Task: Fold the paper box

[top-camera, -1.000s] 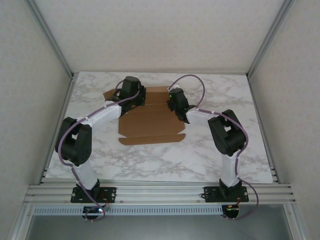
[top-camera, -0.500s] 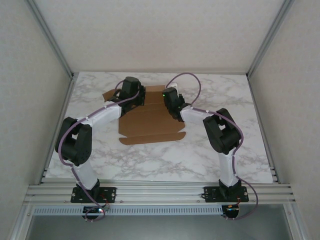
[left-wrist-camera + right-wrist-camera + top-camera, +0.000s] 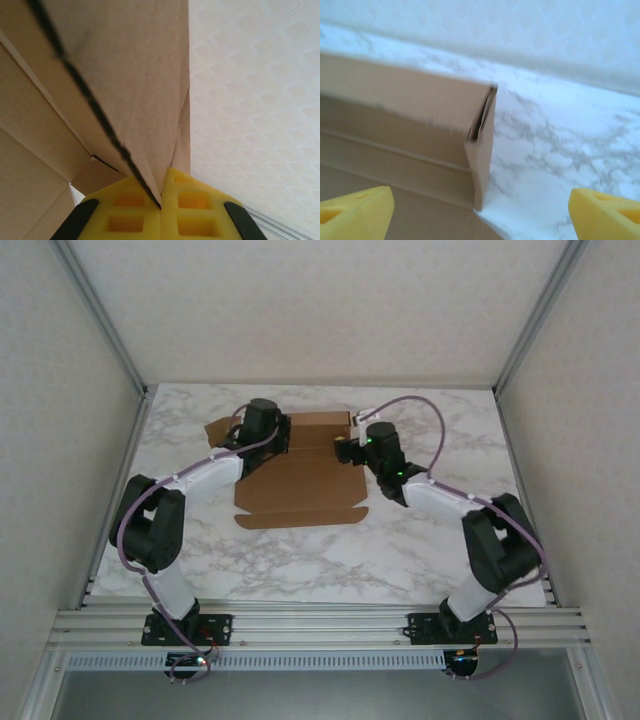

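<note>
Right fingers (image 3: pixel 355 210) drawn back, released, left fingers (image 3: pixel 192 206) clenched on paper box (image 3: pixel 300 485) flap, marble table (image 3: pixel 330 560) beneath

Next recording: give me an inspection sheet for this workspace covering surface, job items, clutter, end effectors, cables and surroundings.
Surface: white marble-pattern table.
Job's things: paper box, brown cardboard, partly folded; far wall raised, near flap lying low.
Clutter: nothing seen.
End effectors: left end effector shut on a raised panel of the paper box; right end effector open, facing the box's far right corner, holding nothing.
Cables: purple cables run along both arms, with a loop above the right wrist.
Surroundings: pale patterned walls; aluminium frame rail at the near edge.
</note>
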Controlling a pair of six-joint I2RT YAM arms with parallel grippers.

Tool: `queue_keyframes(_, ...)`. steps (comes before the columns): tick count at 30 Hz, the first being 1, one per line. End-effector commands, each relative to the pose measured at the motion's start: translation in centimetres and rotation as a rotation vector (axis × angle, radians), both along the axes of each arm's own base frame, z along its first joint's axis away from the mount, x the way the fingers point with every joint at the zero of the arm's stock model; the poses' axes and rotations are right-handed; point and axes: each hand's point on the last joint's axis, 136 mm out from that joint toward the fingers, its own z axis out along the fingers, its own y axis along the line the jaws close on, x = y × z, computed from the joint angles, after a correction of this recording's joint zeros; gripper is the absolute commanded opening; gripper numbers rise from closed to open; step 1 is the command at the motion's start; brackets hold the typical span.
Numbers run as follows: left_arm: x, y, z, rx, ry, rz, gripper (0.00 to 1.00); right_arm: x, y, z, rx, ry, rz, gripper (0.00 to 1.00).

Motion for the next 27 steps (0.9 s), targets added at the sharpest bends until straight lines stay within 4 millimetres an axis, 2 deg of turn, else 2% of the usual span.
queue_keyframes(1,-2.1,1.4,-4.6,0.085,0.125,0.02,0.0,-0.4,-0.1,3.0,0.156,-0.016,0.066,0.9)
queue_keyframes(5,-1.6,1.0,-4.5,0.083,0.099,0.0,0.08,0.5,-0.8,4.5,0.169,0.018,0.028,0.88)
queue_keyframes(9,-1.2,0.7,-4.6,0.069,0.088,-0.016,0.16,1.7,-1.8,4.2,0.145,0.09,-0.052,0.86)
queue_keyframes(12,-1.1,0.2,-4.9,0.049,0.084,-0.035,0.26,2.2,-2.3,3.8,0.154,0.14,-0.076,0.85)
queue_keyframes(16,-1.1,-0.4,-5.0,0.015,0.071,-0.062,0.36,2.0,-2.4,4.4,0.177,0.164,-0.075,0.85)
queue_keyframes(21,-0.8,-0.4,-3.1,0.014,0.018,-0.078,0.46,1.4,-2.8,5.6,0.212,0.177,-0.082,0.84)
queue_keyframes(27,-1.7,-0.1,-2.0,0.023,-0.001,-0.102,0.52,0.7,-3.2,6.9,0.238,0.206,-0.098,0.83)
